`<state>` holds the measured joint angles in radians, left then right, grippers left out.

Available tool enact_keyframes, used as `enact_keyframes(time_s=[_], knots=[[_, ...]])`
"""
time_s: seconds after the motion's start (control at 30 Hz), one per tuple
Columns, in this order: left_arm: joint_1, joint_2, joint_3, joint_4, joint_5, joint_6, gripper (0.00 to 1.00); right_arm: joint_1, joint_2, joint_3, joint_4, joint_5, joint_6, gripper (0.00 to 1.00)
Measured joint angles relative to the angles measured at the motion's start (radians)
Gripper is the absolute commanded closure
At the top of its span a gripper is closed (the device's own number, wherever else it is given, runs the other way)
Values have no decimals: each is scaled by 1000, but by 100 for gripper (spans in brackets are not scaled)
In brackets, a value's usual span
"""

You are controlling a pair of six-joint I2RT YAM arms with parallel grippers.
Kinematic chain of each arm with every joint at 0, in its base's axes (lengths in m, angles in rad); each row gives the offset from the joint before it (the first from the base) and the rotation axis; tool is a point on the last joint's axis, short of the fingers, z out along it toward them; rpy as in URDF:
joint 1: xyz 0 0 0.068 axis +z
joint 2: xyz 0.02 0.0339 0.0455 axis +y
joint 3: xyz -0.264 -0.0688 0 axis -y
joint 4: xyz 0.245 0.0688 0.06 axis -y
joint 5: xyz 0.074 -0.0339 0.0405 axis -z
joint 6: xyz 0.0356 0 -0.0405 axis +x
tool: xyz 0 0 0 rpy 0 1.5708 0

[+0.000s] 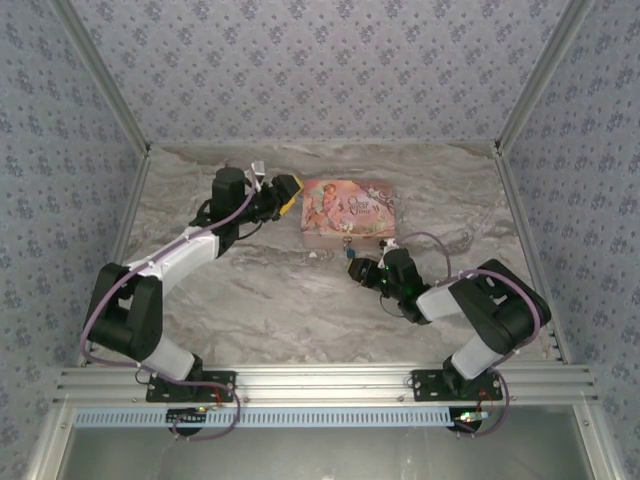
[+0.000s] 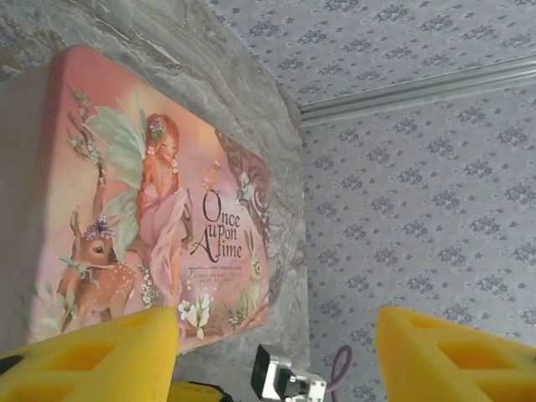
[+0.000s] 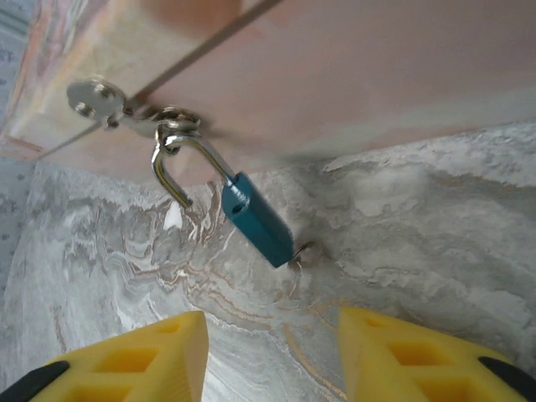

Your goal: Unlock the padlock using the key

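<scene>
The padlock (image 3: 258,219) has a teal body and hangs from the hasp (image 3: 99,99) on the front of the pink box (image 3: 335,67). Its silvery shackle (image 3: 167,163) is sprung open, with one leg free of the body. The key (image 3: 303,249) is a thin sliver sticking out of the body's lower end, just over the table. My right gripper (image 3: 272,335) is open a short way in front of the padlock, with nothing between its yellow fingers. From above, the padlock (image 1: 349,250) lies just ahead of the right gripper (image 1: 358,268). My left gripper (image 1: 290,195) is open by the left end of the box (image 2: 151,193).
The marbled table (image 1: 280,290) is walled by patterned panels (image 1: 320,60) at the back and both sides. An aluminium rail (image 1: 320,385) runs along the near edge. Past the left gripper (image 2: 276,335), a small silvery block (image 2: 285,377) with a purple cable shows in front of the box.
</scene>
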<state>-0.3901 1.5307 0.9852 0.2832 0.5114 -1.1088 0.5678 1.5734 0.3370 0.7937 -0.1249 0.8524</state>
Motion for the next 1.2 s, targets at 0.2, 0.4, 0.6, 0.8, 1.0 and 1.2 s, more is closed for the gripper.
enact_keyframes(time_s=[0.2, 0.4, 0.6, 0.8, 1.0, 1.2], knots=[[3, 38, 51, -70, 0, 79, 30, -8, -125, -19, -146, 62, -41, 26], [4, 74, 54, -118, -3, 140, 26, -52, -260, -29, -270, 91, -100, 7], [4, 132, 63, -138, -5, 177, 17, -109, -345, -29, -290, 50, -116, 0], [4, 224, 67, -108, 13, 162, 12, -136, -377, -29, -290, -24, -117, 0], [4, 312, 122, -102, 72, 162, 12, -138, -388, -29, -291, -51, -117, 0], [1, 379, 187, -97, 106, 162, 13, -138, -388, -28, -313, -71, -126, 0]])
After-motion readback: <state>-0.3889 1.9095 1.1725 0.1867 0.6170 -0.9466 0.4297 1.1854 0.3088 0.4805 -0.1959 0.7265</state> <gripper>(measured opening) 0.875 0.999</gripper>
